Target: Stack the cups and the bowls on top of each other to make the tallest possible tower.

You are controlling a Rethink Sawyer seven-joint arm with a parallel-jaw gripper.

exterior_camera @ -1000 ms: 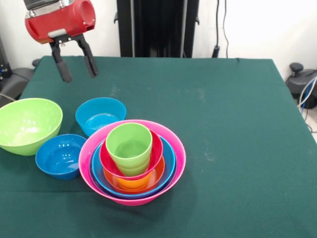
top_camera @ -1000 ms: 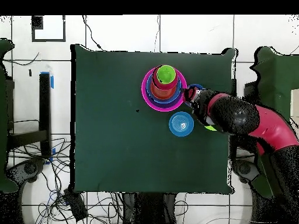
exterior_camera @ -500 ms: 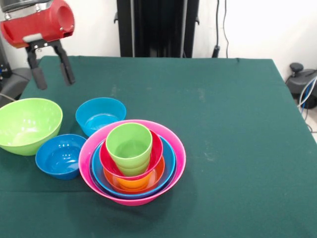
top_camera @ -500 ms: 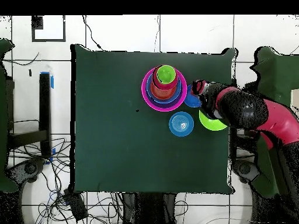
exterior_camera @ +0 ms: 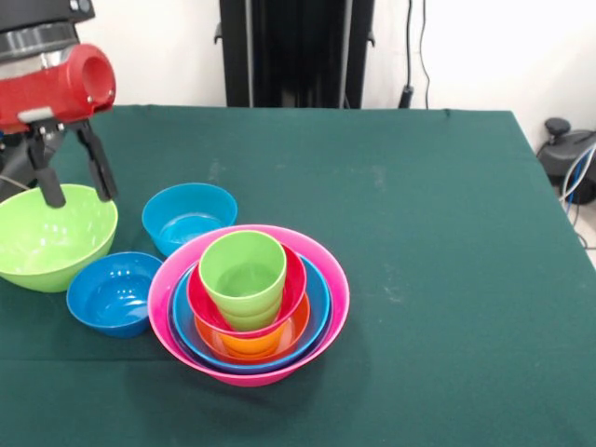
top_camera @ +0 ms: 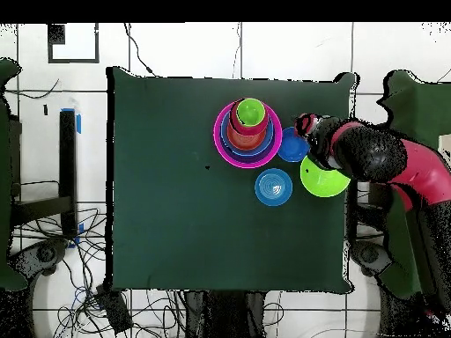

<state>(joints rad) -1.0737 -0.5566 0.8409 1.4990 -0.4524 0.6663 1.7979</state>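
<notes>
In the front view the gripper (exterior_camera: pixel 71 175) hangs at the far left of the green table (exterior_camera: pixel 428 242), its two black fingers (exterior_camera: pixel 96 166) spread apart and holding nothing, their tips high above the table, nearer the camera than the lime green bowl (exterior_camera: pixel 48 233). The tower (exterior_camera: pixel 249 303) sits well to the right of the gripper: the big pink bowl (exterior_camera: pixel 321 270) is outermost, and inside it are nested a purple bowl, a blue bowl (exterior_camera: pixel 317 303), an orange bowl (exterior_camera: pixel 261 343) and a red-pink bowl (exterior_camera: pixel 291 284), with the lime green cup (exterior_camera: pixel 243 275) standing upright on top. Three bowls lie loose on the cloth: the lime green one beyond the gripper, a sky blue bowl (exterior_camera: pixel 189 216) just right of it, and a dark blue bowl (exterior_camera: pixel 114 293) nearer, touching or almost touching the pink bowl's left side. So one cup shows, and eight bowls in all, five in the tower and three apart. In the overhead view the red and black arm (top_camera: pixel 388 163) reaches in from the right edge over the lime green bowl (top_camera: pixel 322 180), with the tower (top_camera: pixel 247 132) to its left.
</notes>
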